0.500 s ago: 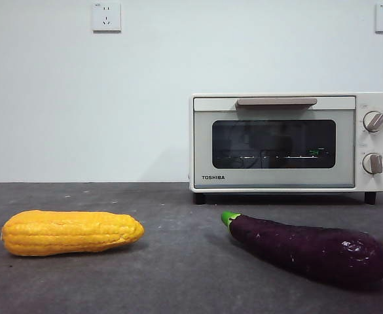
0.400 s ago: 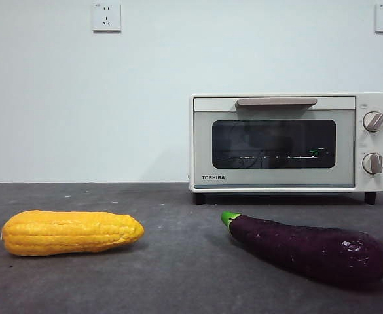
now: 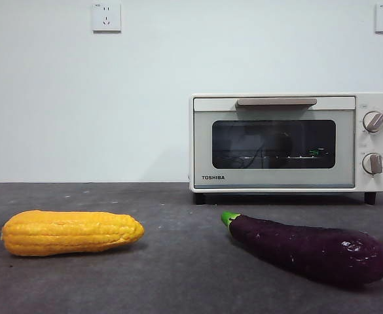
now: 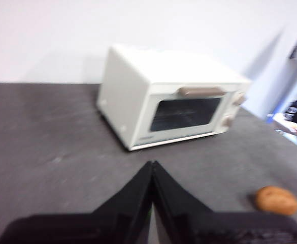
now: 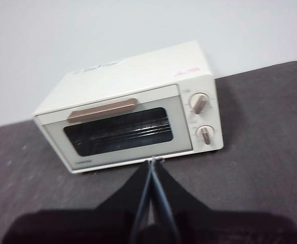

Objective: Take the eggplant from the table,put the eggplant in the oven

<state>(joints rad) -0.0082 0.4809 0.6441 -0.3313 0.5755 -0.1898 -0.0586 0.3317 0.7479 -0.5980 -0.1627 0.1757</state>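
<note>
Both sets of jaws are pressed together and hold nothing: the left gripper [image 4: 152,165] and the right gripper [image 5: 152,161] each hang above the dark grey bench [image 3: 178,261], facing the closed cream-white oven [image 3: 289,142] at the far right. The eggplant [image 3: 307,247], long, glossy and dark purple with a bright green stem tip pointing left, lies flat on the near right of the bench, in front of the oven and apart from it. A yellow corn cob [image 3: 71,232] rests well to its left. A small brown potato [image 4: 276,200] sits at the right edge.
</note>
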